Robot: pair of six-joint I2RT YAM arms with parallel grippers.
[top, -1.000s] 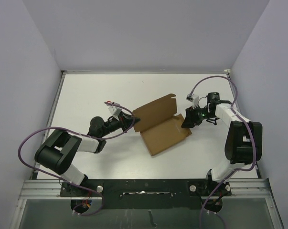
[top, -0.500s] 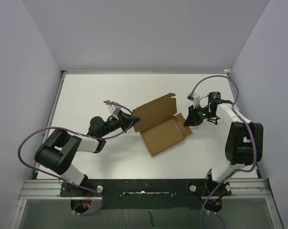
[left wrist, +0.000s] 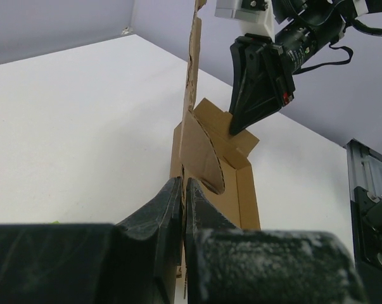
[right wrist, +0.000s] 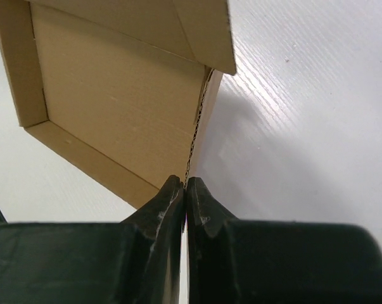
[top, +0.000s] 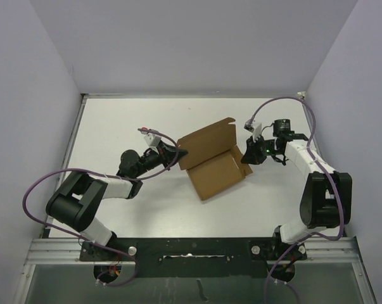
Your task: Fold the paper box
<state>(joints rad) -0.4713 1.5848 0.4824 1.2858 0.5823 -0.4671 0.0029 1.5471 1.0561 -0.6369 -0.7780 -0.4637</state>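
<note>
**Right gripper has just closed: the box is now held on both sides**

The paper box [top: 217, 172] sits near the middle of the table [top: 114, 120]. Its tray is open upward and its lid flap [top: 206, 140] tilts up toward 11 o'clock.

What is new for you is the right gripper [top: 245, 156]. Its jaws stood apart a second ago, and it has now clamped onto the tray's side wall at the box's 3 o'clock. The right wrist view shows the fingertips pinched on that thin cardboard edge.

The left gripper [top: 180, 152] stays clenched on the box's edge at 9 o'clock, beside the fold where lid meets tray. Its own wrist view confirms this.

With the box held from both sides, you can probably swing the lid over without the tray sliding away.

Compared with the earlier top view, the box has shifted slightly toward 12 o'clock and the lid stands steeper. The left gripper has travelled that way with it, and the right arm now reaches further toward 12 o'clock.
</note>
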